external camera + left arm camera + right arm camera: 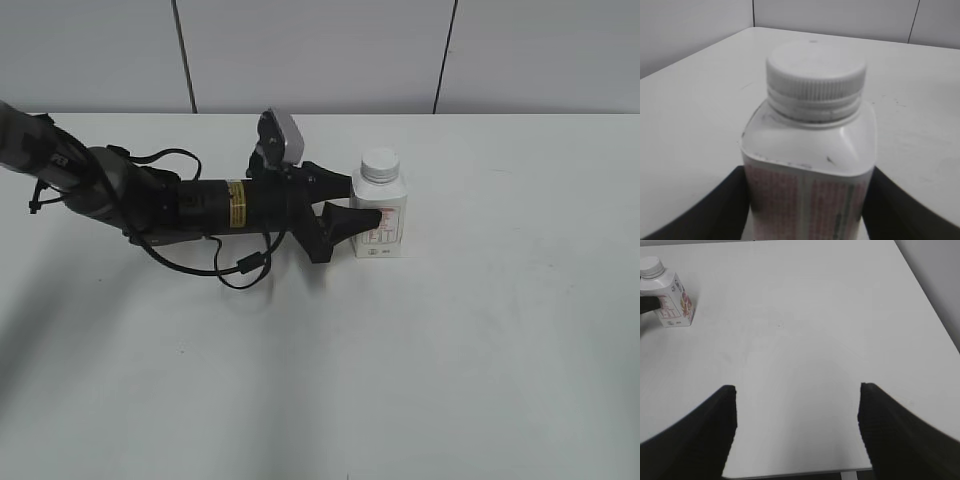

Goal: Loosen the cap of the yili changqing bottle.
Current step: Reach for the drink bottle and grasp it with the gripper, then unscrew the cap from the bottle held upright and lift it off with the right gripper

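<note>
The yili changqing bottle stands upright on the white table, a small white bottle with a red and dark printed label. Its ribbed white cap sits on the neck. My left gripper reaches in from the left and is shut on the bottle's body, one finger on each side. In the left wrist view the bottle fills the middle, with the cap above and the left gripper pressed against its sides. My right gripper is open and empty, far from the bottle, which shows at that view's top left.
The white table lies under everything. The left arm's black body and cables lie low over the table's left half. A grey panelled wall runs behind. The table's near edge shows in the right wrist view.
</note>
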Motion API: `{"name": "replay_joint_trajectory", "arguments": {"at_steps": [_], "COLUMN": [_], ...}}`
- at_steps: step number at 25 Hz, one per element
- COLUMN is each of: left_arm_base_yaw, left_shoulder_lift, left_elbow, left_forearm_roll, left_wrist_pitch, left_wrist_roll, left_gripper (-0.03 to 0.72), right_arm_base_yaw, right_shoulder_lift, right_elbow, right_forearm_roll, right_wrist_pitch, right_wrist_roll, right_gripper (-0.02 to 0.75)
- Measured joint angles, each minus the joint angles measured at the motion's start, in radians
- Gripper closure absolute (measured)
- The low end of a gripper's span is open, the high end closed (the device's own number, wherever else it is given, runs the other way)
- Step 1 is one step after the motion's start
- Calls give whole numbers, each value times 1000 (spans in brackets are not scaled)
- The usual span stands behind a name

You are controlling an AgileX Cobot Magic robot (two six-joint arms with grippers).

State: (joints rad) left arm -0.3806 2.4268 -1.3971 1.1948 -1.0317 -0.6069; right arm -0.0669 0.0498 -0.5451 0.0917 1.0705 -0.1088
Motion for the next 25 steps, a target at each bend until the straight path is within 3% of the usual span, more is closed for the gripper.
{"name": "replay_joint_trajectory", "arguments": {"at_steps": [13, 21, 25], "left_arm_base_yaw": [0, 0, 0], "left_shoulder_lift": [0, 0, 0], "left_elbow": [-3, -5, -5], "left_forearm_roll": [4, 25, 28], "left_wrist_pitch": [1, -1, -4], "left_wrist_roll": [-2, -2, -2], "left_gripper": [270, 276, 284], "right_arm_base_yaw": [0, 0, 0], "right_shoulder_lift": [606, 953, 1107], "right_elbow": [-177, -331, -413], "right_forearm_roll": [0, 1, 1], "right_wrist_pitch": [-77, -85, -72], "right_wrist_roll": [0, -1, -4], "right_gripper": [152, 331, 353]}}
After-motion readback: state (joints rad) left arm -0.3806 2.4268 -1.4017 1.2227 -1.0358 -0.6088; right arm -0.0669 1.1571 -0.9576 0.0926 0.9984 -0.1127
